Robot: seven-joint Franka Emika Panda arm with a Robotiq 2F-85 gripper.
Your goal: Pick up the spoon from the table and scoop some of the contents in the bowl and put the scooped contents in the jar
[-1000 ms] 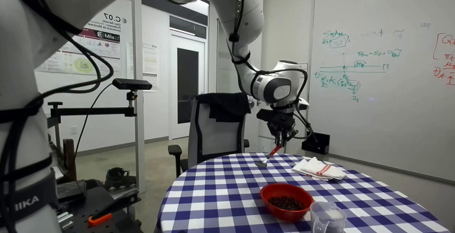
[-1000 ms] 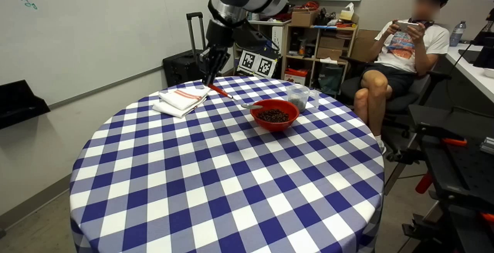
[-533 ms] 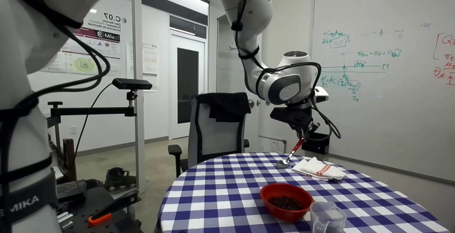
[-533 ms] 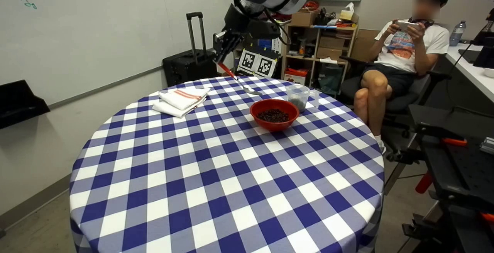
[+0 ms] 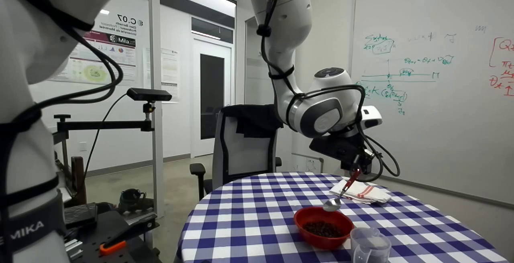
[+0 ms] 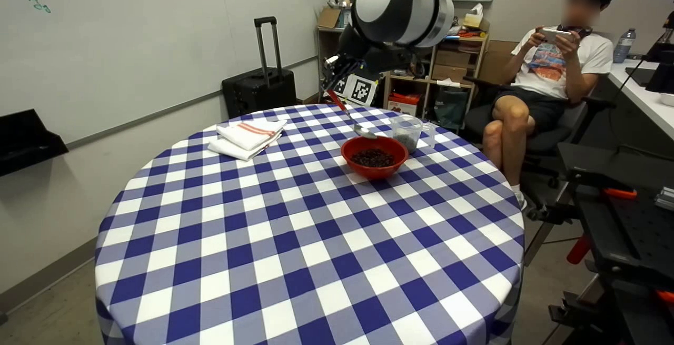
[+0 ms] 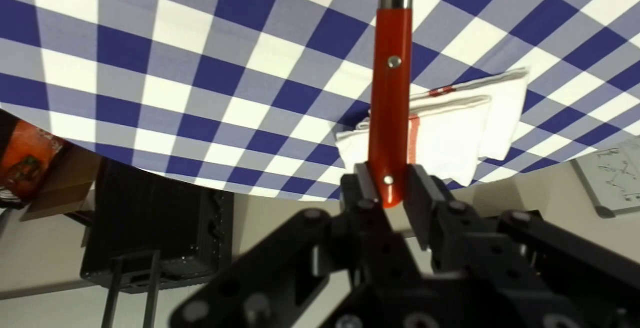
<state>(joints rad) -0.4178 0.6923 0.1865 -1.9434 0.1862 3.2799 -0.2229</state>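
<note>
The spoon has a red handle [image 5: 352, 178] and a silver metal head [image 5: 332, 204]. My gripper [image 7: 392, 188] is shut on the end of the handle [image 7: 391, 92]. The spoon slants down, its head close above the near-gripper rim of the red bowl [image 5: 321, 242]; this also shows with the bowl [image 6: 374, 172] and spoon head [image 6: 364, 131] in an exterior view. The head looks empty. Dark small pieces [image 6: 373, 157] lie in the bowl. The clear jar [image 6: 406, 130] with a handle stands beside the bowl, something greyish low inside. The table [image 6: 295, 260] has a blue-and-white checked cloth.
A folded white cloth with a red stripe [image 5: 367, 192] lies on the table below and behind my gripper; it also shows in the wrist view [image 7: 450, 132]. An office chair [image 5: 247, 150] stands at the table's edge. A person [image 6: 547, 66] sits beyond the table.
My gripper carried the spoon rightward across an exterior view, then toward the bowl. The wrist tilted more, and the spoon head came near the bowl's rim. Bowl, jar and cloth stayed put.
</note>
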